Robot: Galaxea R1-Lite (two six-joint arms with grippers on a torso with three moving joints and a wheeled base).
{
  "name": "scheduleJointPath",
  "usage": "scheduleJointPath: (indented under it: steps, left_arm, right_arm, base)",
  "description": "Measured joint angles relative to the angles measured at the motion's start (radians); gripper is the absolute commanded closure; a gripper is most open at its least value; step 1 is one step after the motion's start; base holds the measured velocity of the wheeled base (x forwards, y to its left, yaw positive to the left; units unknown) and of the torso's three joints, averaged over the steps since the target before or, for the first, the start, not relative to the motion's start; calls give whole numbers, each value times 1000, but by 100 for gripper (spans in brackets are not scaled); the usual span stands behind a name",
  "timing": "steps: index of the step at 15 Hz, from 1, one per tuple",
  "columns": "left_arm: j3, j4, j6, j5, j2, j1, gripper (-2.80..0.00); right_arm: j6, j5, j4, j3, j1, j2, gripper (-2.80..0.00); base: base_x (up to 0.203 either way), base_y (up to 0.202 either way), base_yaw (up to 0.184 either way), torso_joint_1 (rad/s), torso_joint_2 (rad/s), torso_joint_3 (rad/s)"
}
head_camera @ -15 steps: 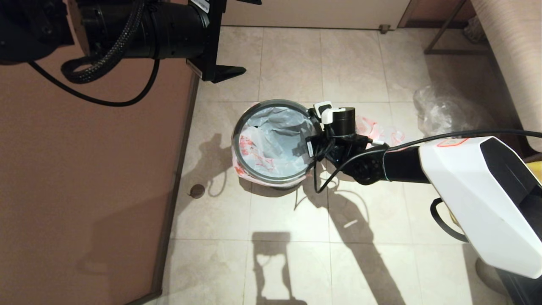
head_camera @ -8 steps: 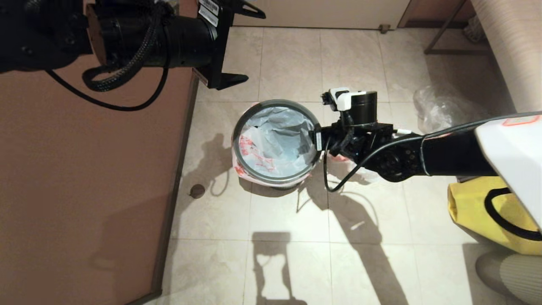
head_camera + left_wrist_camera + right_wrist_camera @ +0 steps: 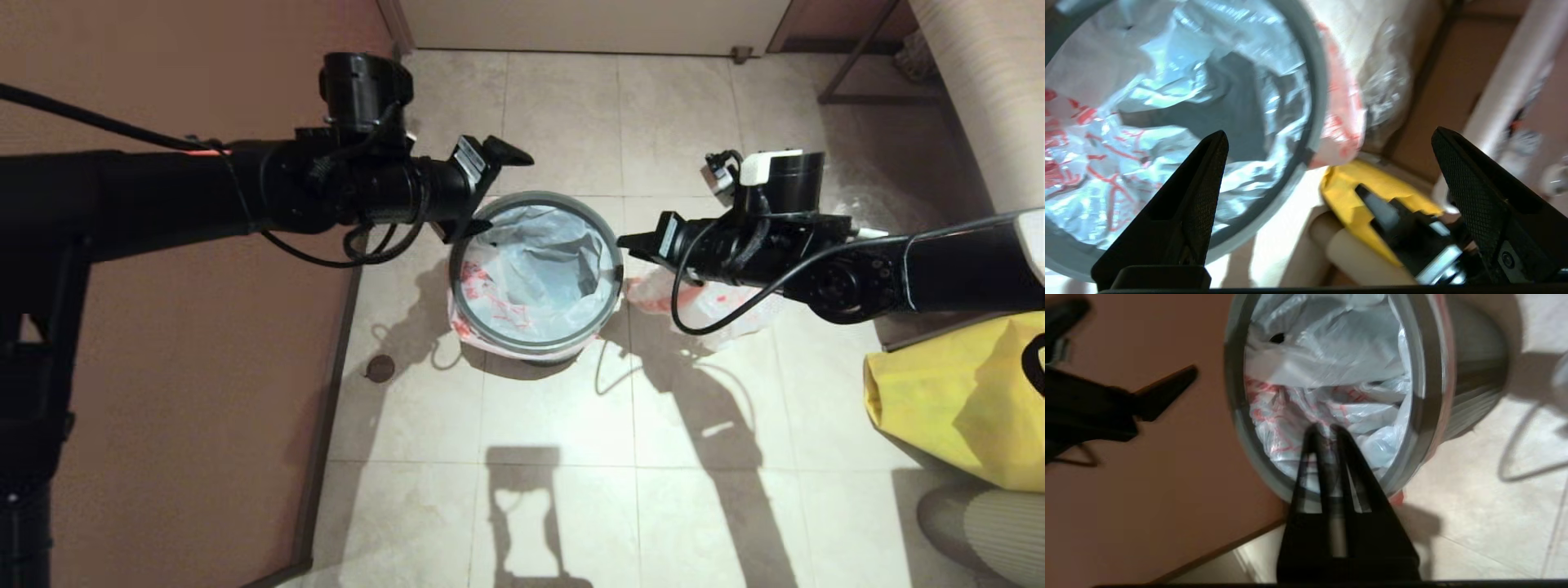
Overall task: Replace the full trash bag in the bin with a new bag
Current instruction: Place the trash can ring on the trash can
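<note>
Flanking the small round grey plastic bin (image 3: 535,353), both arms hover above its loose grey ring (image 3: 535,347), which pins the thin white red-printed new bag (image 3: 522,282) inside. The left gripper (image 3: 482,196) gapes wide, empty; the right gripper (image 3: 633,242) is pinched closed on nothing. The bulging white full trash bag (image 3: 710,306) lies on the floor just beside the bin. A careless descent could probably knock the ring loose. The red print is unreadable.

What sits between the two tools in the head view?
The bin, lined with the new bag under its grey ring, lies between the left tool and right tool.
</note>
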Motion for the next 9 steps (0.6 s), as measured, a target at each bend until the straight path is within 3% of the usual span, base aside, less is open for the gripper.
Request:
scheduleJointPath:
  steps: [1,3,6,9]
  left_arm:
    - [15,-5,20,-1,14,4,0]
    - [43,-13,66,5,26,10,0]
    - [116,-15,91,0,-1,10,0]
    - [233,-58,164,-15,-35,52,0]
  right_arm:
    - [14,64,-29,-1,-17,23,0]
    - [26,120,-100,1,-36,67,0]
    - [28,128,-116,3,-47,104,0]
    - [29,130,-133,-24,-47,140,0]
  base:
    - [0,0,0,0,0,0]
    - [0,0,0,0,0,0]
    - [0,0,0,0,0,0]
    - [0,0,0,0,0,0]
